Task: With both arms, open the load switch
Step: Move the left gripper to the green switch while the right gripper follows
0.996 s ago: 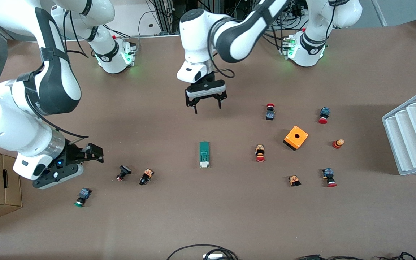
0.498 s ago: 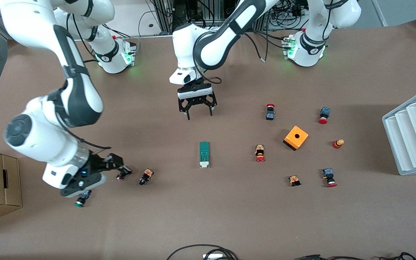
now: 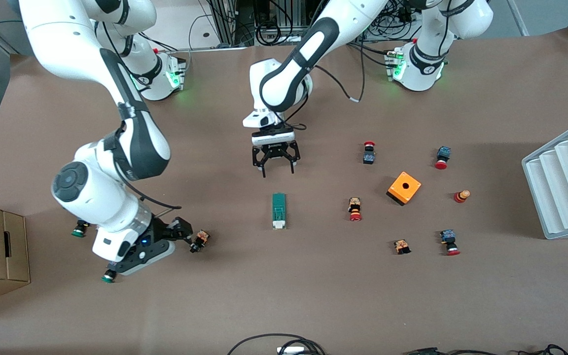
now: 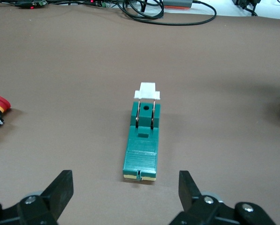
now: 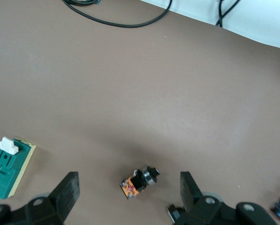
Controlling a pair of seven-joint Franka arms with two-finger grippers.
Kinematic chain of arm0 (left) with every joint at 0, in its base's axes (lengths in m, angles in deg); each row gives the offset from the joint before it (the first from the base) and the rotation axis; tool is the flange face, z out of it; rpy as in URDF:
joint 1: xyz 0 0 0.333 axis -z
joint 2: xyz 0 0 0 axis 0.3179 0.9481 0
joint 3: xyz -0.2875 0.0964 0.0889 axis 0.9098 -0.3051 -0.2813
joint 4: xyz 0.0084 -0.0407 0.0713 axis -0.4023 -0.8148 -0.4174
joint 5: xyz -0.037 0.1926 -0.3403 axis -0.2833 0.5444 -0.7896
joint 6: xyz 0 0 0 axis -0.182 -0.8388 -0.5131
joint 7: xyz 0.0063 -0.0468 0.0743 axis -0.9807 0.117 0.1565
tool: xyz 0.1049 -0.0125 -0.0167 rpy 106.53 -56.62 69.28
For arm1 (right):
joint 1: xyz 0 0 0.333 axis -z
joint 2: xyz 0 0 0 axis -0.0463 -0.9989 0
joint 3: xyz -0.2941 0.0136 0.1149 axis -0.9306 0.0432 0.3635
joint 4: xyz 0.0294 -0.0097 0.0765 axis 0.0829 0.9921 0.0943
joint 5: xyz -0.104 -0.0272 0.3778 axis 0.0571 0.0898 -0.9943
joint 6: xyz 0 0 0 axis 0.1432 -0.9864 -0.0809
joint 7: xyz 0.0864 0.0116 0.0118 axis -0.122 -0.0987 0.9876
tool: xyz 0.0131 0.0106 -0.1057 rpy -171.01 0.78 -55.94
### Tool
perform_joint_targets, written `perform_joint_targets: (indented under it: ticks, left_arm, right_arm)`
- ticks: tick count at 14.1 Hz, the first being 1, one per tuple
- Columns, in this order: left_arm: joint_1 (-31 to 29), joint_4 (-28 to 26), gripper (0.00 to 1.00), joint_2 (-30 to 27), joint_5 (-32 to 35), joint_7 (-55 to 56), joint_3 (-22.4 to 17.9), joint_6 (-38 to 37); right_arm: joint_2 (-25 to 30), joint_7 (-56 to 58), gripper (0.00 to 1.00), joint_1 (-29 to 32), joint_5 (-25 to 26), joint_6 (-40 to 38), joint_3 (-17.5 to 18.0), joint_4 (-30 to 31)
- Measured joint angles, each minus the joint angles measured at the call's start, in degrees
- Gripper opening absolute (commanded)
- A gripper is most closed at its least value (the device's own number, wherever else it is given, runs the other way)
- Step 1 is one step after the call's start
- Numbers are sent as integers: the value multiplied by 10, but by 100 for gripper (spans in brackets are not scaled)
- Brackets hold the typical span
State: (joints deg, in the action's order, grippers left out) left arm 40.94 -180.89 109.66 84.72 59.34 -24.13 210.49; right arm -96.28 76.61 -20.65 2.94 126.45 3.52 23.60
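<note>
Load switch [image 3: 279, 211] lay flat mid-counter, untouched, its white end [image 3: 279, 225] toward the front camera and its green body running back toward the robot bases. Left hand [image 3: 277, 168] hung over bare counter just past the switch's green end, fingers spread wide and holding nothing; in the left wrist view the switch [image 4: 143, 140] sat centred between the two fingertips [image 4: 60, 187], so the hand looked lined up along the switch's long axis, probably to drop onto the green body and pin it. Right hand [image 3: 185, 235] was high at the right arm's end of the counter, well apart from the switch, open and empty, right beside a small orange-and-black push button [image 3: 199, 240]; its wrist view had the switch [image 5: 9, 166] off at the edge, so it seemed to need more travel before reaching the white end. Other buttons and an orange box [image 3: 404, 188] lay toward the left arm's end, clear of both approaches.
</note>
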Motion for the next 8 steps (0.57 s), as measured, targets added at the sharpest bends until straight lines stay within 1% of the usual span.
perform_joint_targets:
  ticks: [3, 6, 8]
  left_arm:
    - [1, 4, 99, 16, 41, 33, 0, 0]
    - [1, 9, 99, 41, 151, 100, -2, 0]
    - [1, 14, 99, 68, 202, 156, -4, -2]
  right_arm:
    - [-14, 2, 96, -24, 0, 18, 0, 0]
    - [-24, 2, 96, -66, 0, 39, -1, 0]
    - [-33, 2, 96, -96, 0, 57, -2, 0]
